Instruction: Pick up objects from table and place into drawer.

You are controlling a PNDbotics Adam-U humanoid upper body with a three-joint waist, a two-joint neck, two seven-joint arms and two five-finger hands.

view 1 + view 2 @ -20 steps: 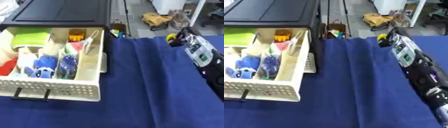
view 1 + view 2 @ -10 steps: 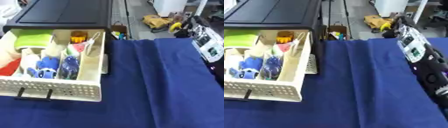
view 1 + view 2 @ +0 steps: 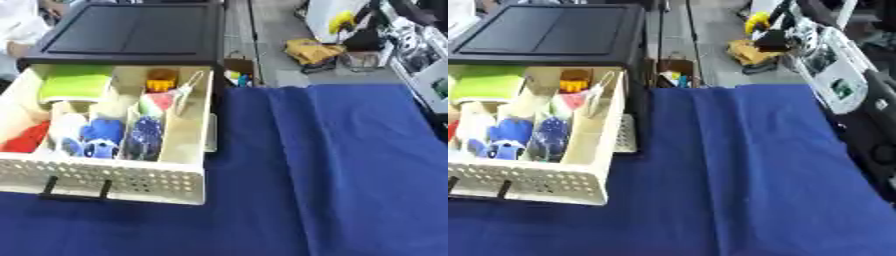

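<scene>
The cream drawer [image 3: 131,177] stands pulled out of the black cabinet [image 3: 131,35] at the left. It holds a green item [image 3: 74,85], an orange item [image 3: 160,80], something red [image 3: 26,142] and several blue things [image 3: 101,132]. My right arm [image 3: 833,75] rises along the right edge, beyond the far end of the blue cloth. Its black right hand [image 3: 773,37] is high at the upper right, fingers curled on a small yellow object [image 3: 756,21]. The hand is well to the right of the drawer. No left hand shows.
The blue cloth [image 3: 332,165] covers the table to the right of the drawer. Past its far edge on the floor lie a yellow-brown bag [image 3: 311,50] and a small container of coloured bits [image 3: 236,75].
My right hand has lifted up and away from the cloth's far right corner, taking the yellow object with it. The camera has shifted slightly.
</scene>
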